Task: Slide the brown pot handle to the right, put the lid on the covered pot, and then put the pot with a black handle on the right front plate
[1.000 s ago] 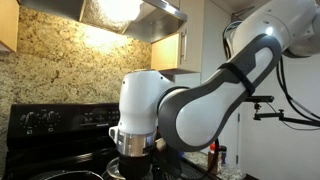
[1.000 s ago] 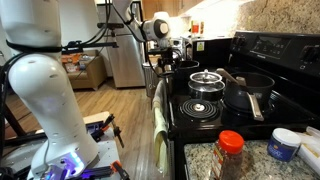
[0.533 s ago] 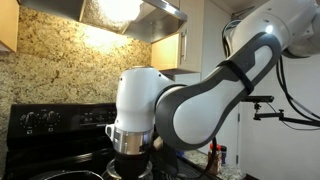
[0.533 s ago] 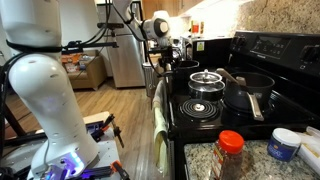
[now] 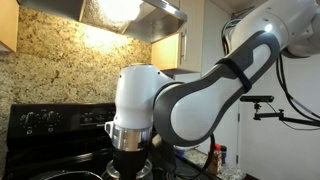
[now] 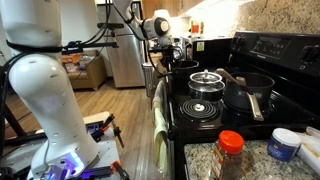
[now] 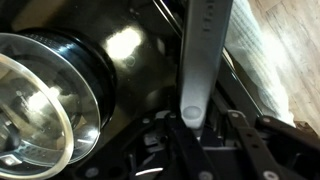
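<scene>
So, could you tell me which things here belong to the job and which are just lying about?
For the job:
brown pot handle
lid
pot with a black handle
claw, at the handle's tip

Just lying about:
red-capped jar
white-topped tub
towel on the oven door

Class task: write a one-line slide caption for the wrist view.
Wrist view: gripper straddling the end of the brown pot handle, with a shiny round pot at the picture's left.
</scene>
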Robot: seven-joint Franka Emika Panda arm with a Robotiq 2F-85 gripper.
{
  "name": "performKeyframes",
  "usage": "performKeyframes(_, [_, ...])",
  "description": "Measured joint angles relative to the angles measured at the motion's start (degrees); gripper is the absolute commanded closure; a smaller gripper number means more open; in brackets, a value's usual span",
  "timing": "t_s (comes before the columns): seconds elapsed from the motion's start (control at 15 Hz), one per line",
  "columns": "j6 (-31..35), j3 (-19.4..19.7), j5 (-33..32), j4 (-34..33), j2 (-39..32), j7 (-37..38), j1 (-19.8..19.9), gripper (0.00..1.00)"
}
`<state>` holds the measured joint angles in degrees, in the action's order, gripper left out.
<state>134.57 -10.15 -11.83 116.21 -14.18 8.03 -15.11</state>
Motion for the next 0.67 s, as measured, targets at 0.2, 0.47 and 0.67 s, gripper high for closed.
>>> performKeyframes(0.2, [-0.09,0.09,0.0,0.19,-0.17,0.0,0.0,0.87])
performKeyframes(0.47, [-0.12,0.05,0.04,-0.11,0.02,0.0,-0.04,0.87])
performKeyframes(0.67, [-0.12,0.05,0.04,-0.16,0.04,0.0,-0.05,0.35])
